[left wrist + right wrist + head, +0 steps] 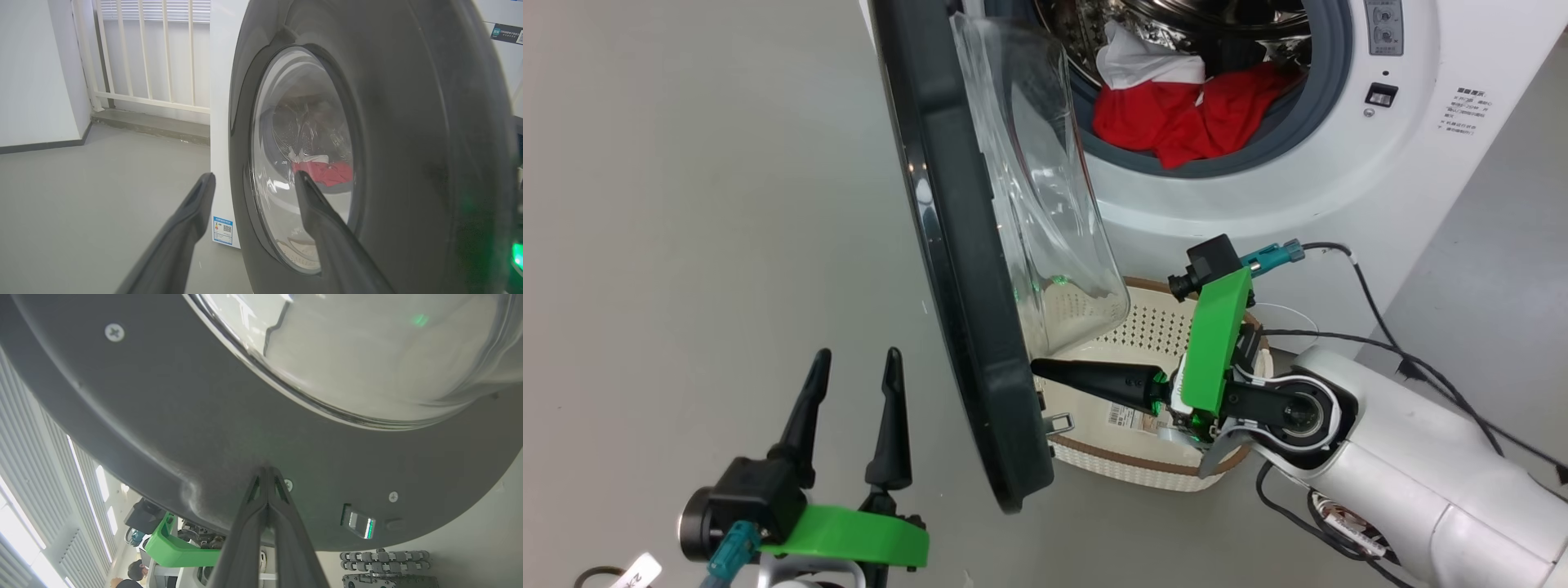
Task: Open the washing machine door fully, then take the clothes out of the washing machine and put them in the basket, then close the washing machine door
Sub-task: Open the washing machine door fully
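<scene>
Washing machine door (964,310) standing half open above a plain grey floor (686,204).
The right fingers (1094,380), closed, touch its inner rim; the left fingers (805,408) are spread apart outside it. Red clothes (1184,114) lie in the washing machine (1339,180) behind it, and the basket (1143,469) is beneath it.

I count one washing machine (1258,204) at the upper right of the frame, with one door (964,286) standing edge-on through the middle; one basket (1127,467) below it, carrying one paper label (1131,416); two grippers, the left gripper (858,353) at lower left and the right gripper (1037,367) at centre, two dark fingers (802,416) apiece; the clothes (1176,122) make one red heap with one white piece, separate garments past counting; three screws (114,332) on the door's inner face, and one latch (358,522).
</scene>
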